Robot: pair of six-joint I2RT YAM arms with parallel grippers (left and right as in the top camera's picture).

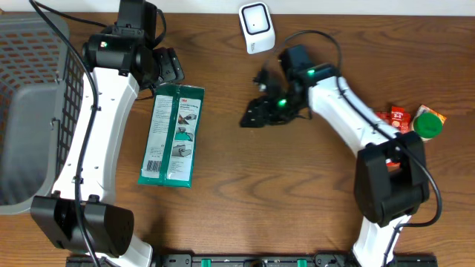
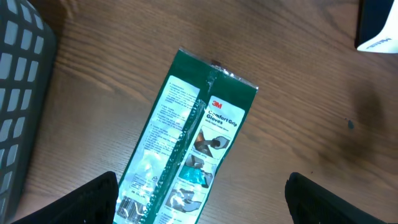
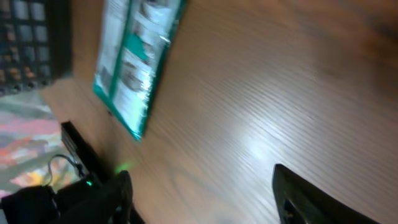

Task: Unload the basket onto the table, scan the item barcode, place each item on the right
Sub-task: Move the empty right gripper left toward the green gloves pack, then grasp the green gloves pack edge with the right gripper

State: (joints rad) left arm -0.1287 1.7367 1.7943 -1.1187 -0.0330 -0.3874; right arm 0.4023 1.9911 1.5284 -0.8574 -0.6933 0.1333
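— Green glove packet (image 1: 172, 136): where does it lie from the left gripper (image 1: 169, 68)?

— Flat on the wooden table (image 1: 297, 200), printed side up, just on the base side of that gripper. Its long axis runs away from the fingers. In the left wrist view the fingers (image 2: 93, 202) stand wide apart high over the packet, with nothing pinched between them.

— And the right gripper (image 1: 256, 115)?

— Its jaws are spread too, and it is empty. It hangs over bare wood, with the packet well off to its left. Its own camera catches the packet (image 3: 134, 62) only at the upper edge, blurred.

— What sits around them?

— A white scanner (image 1: 256, 27) stands beyond the right gripper, near the table's far edge. The left wrist view shows just its corner (image 2: 380, 28). A grey basket (image 1: 30, 111) lies to the left of the left arm, apart from the packet. A red sachet (image 1: 397, 116) and a green-lidded tub (image 1: 428, 124) lie together well to the right of the right gripper, beside that arm's elbow.

— Anything between the packet and the scanner?

— Mostly bare wood. The left gripper sits at the packet's far end, and the right gripper and its black cable (image 1: 319, 37) hang close beside the scanner.
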